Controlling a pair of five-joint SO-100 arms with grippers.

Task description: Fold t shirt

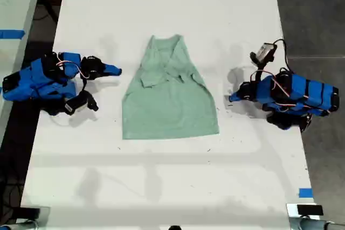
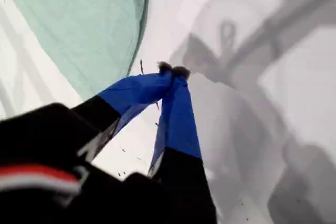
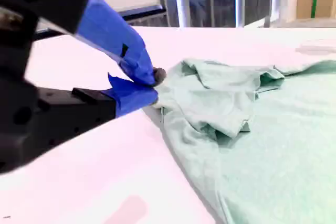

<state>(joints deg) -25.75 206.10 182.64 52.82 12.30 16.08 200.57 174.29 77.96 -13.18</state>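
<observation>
Exterior view: t shirt lies flat between both grippers, sleeves folded in; long axis runs top to bottom
Second gripper: pressed together, empty; folded shoulder just ahead
First gripper: pressed together, empty; near the lower side edge

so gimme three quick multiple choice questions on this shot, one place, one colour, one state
1. In the exterior view, the t shirt lies:
A. between my first gripper and my second gripper
B. under my first gripper
C. hanging off the table edge

2. The t shirt is:
A. white
B. pale mint green
C. blue

3. My first gripper is:
A. wide open
B. shut on the t shirt
C. shut with nothing in it

Answers: 1 A, the cloth lies flat mid-table with a gripper off either side. 2 B, pale green in all three views. 3 C, its tips meet over bare table beside the cloth's edge.
</observation>
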